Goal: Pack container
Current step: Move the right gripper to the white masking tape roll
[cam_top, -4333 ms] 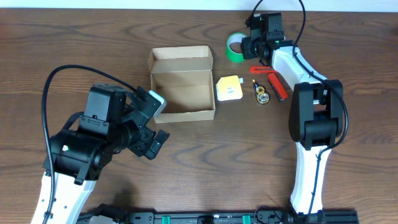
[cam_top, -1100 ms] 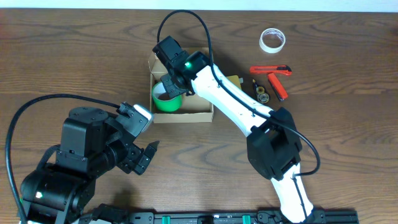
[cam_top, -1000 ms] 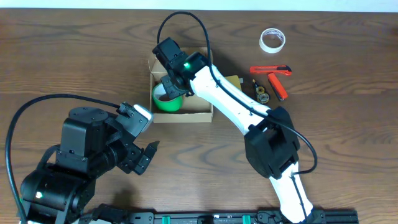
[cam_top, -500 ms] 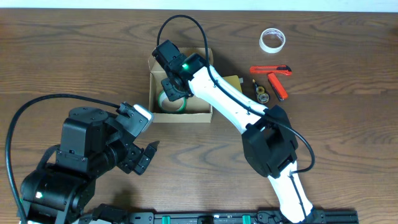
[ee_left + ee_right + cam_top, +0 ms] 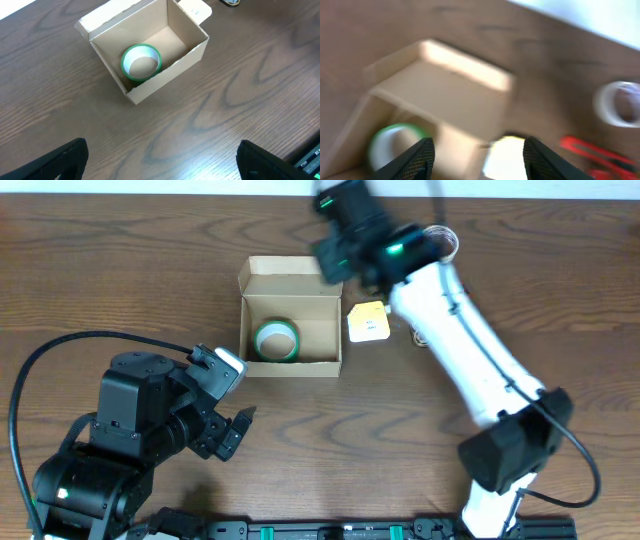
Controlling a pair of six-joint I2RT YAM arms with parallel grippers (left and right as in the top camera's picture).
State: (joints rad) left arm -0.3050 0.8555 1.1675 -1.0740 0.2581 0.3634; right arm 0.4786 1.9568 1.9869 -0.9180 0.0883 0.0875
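The brown cardboard container (image 5: 290,280) stands open at the table's middle, its flap lid folded back. It also shows in the left wrist view (image 5: 187,35) and, blurred, in the right wrist view (image 5: 460,100). A green tape roll (image 5: 275,338) lies flat inside it at the front left, also seen in the left wrist view (image 5: 141,61). My right gripper (image 5: 335,260) is open and empty, blurred by motion, above the container's back right corner (image 5: 482,160). My left gripper (image 5: 238,430) is open and empty, in front of the container (image 5: 167,165).
A yellow tape measure (image 5: 368,322) lies right of the container. A white tape roll (image 5: 620,102) and a red cutter (image 5: 590,150) lie further right, mostly hidden under my right arm in the overhead view. Bare wooden table surrounds the container.
My right gripper let go of the green tape roll inside the container and swung up and away toward the back right. The roll now lies flat. The left arm has not moved.
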